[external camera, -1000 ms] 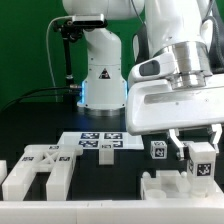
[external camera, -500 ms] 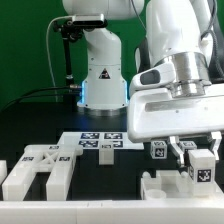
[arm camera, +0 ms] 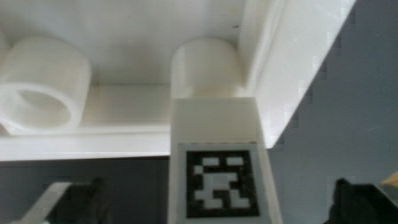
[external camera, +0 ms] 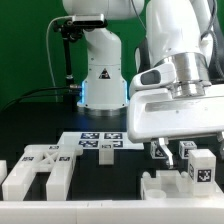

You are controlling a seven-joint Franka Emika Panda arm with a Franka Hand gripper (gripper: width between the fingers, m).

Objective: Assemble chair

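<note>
The chair parts are white blocks with black-and-white tags. A white bar with a tag on its end (external camera: 203,167) stands at the exterior view's right, on a larger white piece (external camera: 170,187). My gripper (external camera: 188,151) hangs just above it. In the wrist view the tagged bar (arm camera: 221,170) lies midway between my two dark fingers (arm camera: 73,200), which stand far apart and do not touch it, so my gripper (arm camera: 222,205) is open. Two round pegs (arm camera: 43,92) stick out of the white piece beyond the bar. A small tagged cube (external camera: 158,150) is partly hidden behind my hand.
More white chair parts (external camera: 40,170) lie at the exterior view's front left. The marker board (external camera: 100,141) lies in the middle of the black table. The arm's base (external camera: 100,75) stands behind it, with a green backdrop beyond.
My hand has come down a little over the tagged bar at the right. The bar has moved down a little too, and the other parts have stayed in place.
</note>
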